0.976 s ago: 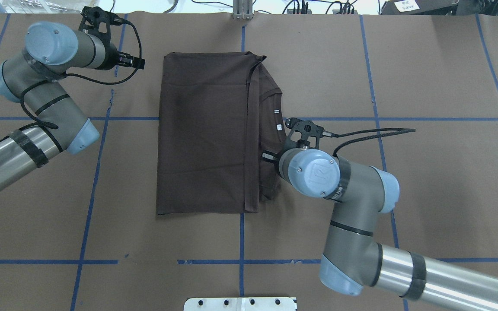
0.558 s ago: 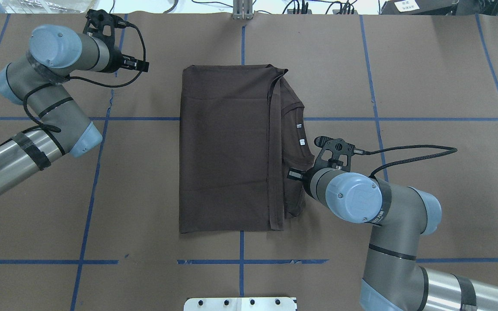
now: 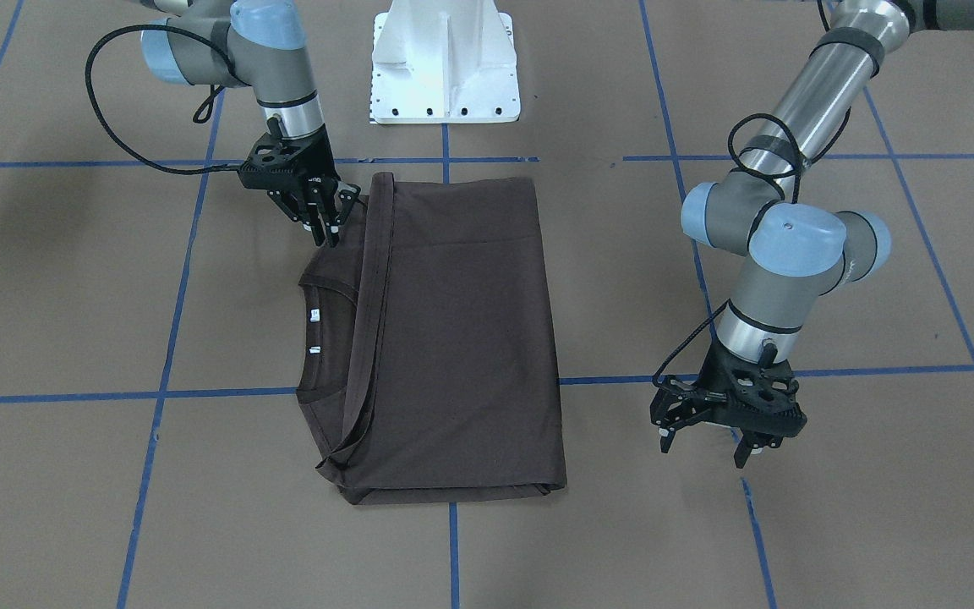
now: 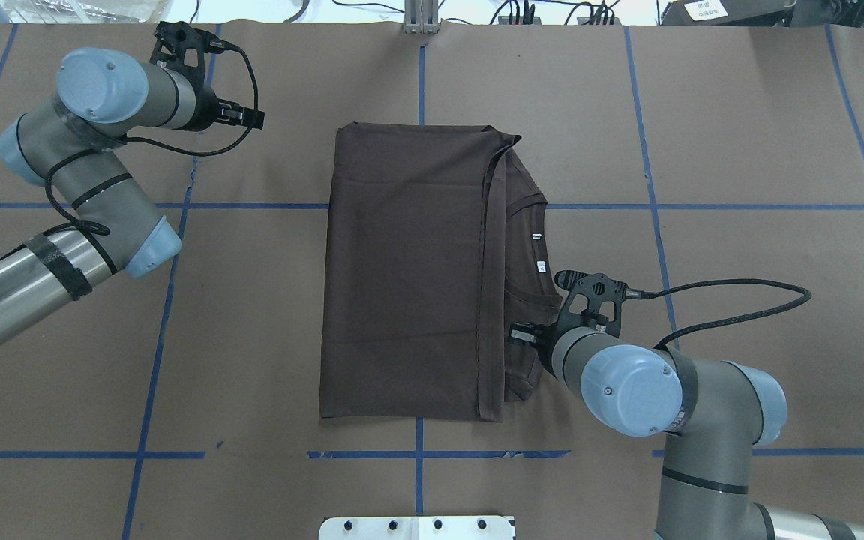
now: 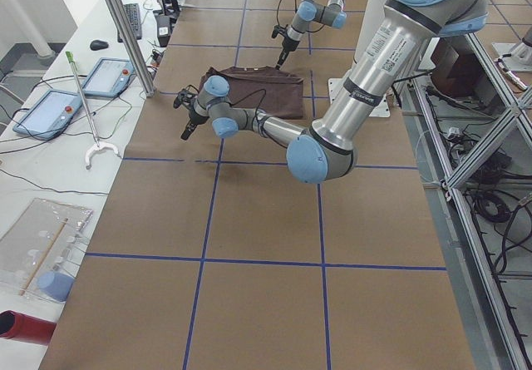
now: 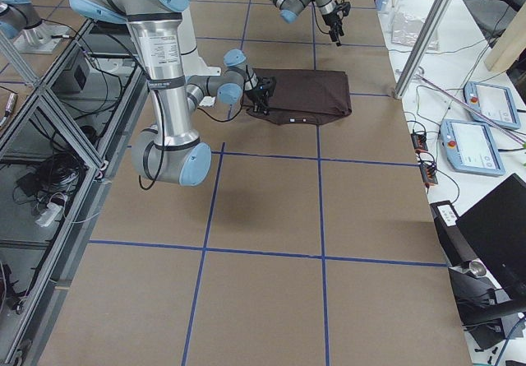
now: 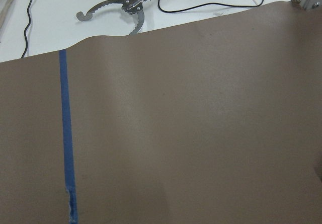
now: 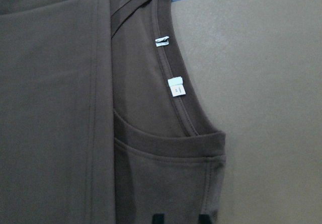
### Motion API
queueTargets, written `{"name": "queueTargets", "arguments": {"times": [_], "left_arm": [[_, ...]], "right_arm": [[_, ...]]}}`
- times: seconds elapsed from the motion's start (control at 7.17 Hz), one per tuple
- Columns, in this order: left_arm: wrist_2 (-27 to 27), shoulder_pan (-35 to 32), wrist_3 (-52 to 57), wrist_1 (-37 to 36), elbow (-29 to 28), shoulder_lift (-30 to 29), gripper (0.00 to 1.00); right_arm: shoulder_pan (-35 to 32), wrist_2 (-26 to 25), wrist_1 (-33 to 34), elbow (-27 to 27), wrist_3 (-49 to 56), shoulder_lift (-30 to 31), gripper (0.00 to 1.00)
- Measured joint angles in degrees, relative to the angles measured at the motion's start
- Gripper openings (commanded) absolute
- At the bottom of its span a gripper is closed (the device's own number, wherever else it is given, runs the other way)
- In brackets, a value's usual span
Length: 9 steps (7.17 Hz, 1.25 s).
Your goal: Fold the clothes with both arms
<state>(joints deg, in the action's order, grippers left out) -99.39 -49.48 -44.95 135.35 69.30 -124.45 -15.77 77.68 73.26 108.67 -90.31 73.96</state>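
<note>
Right claw [image 3: 326,227], now letting go of the folded T-shirt [image 4: 402,270] at its edge beside the collar [image 8: 182,110], has dragged the bundle across the table [image 4: 739,150] toward its own side, probably recentring it for another fold. Left claw [image 3: 704,447] hangs spread and empty, well apart beyond the edge opposite the collar.

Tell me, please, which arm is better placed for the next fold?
Probably the right arm: its jaws sit on the shirt at the collar-side edge, while the left arm hangs with jaws open over bare table, away from it.
</note>
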Motion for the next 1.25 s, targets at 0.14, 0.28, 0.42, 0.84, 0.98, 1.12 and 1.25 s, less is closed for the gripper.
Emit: {"name": "queueTargets", "arguments": {"times": [0.14, 0.28, 0.42, 0.84, 0.98, 1.12, 1.25], "left_arm": [[-0.01, 0.04, -0.03, 0.0, -0.01, 0.01, 1.0], [-0.01, 0.12, -0.05, 0.0, -0.03, 0.05, 1.0], [-0.01, 0.22, -0.07, 0.0, -0.04, 0.08, 1.0], [0.07, 0.41, -0.2, 0.06, -0.07, 0.7, 1.0], [0.07, 0.43, -0.21, 0.08, -0.05, 0.82, 1.0], [0.08, 0.43, -0.22, 0.08, -0.05, 0.85, 1.0], [0.06, 0.43, -0.29, 0.08, -0.06, 0.87, 1.0]], "right_arm": [[1.46, -0.78, 0.11, 0.16, 2.39, -0.54, 1.0], [3.18, -1.7, 0.73, 0.25, 5.54, -1.74, 0.98], [5.53, -3.56, 2.71, 0.28, 8.32, -3.4, 0.82], [11.34, -10.42, 9.92, 0.44, 18.95, -6.85, 0.44], [12.27, -12.13, 10.5, 0.43, 22.25, -6.8, 0.39], [12.76, -13.44, 10.75, 0.42, 24.41, -6.65, 0.39], [13.17, -14.46, 10.87, 0.44, 25.69, -6.51, 0.39]]}}
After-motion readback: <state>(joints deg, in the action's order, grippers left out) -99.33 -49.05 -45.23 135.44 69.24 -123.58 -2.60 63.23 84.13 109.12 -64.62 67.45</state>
